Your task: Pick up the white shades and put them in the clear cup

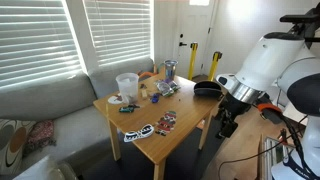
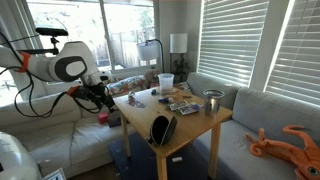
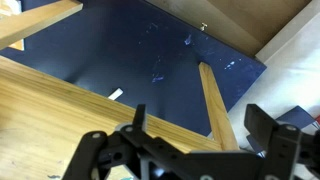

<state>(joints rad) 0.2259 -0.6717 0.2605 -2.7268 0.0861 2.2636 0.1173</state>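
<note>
One small pair, the white shades [image 1: 138, 131], lies closest to the camera in an exterior view. They sit low and left of centre, on the near left edge of the wooden table [image 1: 185, 125], and show a pale rim around dark lenses, lying flat. Just right of them sits a small red-patterned item [image 1: 166, 122].

Further back, towards the table's left corner, stands your clear cup [image 1: 126, 84], wide, whitish and upright, well apart from the shades. You cannot tell through its cloudy wall whether anything is inside. Beyond it, at the far corner, stands a slimmer metal cup [image 1: 169, 70], its inside hidden. A black rounded object [image 1: 205, 88] rests near the right corner.

Your arm fills the right of that frame, its white body high. The gripper [image 1: 228, 125] hangs above tabletop level just off the right corner and touches nothing. The wrist view looks past a wooden table leg [image 3: 215, 100] to a dark blue rug [image 3: 150, 50]. There the gripper [image 3: 200, 125] has its fingers [image 3: 262, 125] spread wide and released, with nothing between them.
</note>
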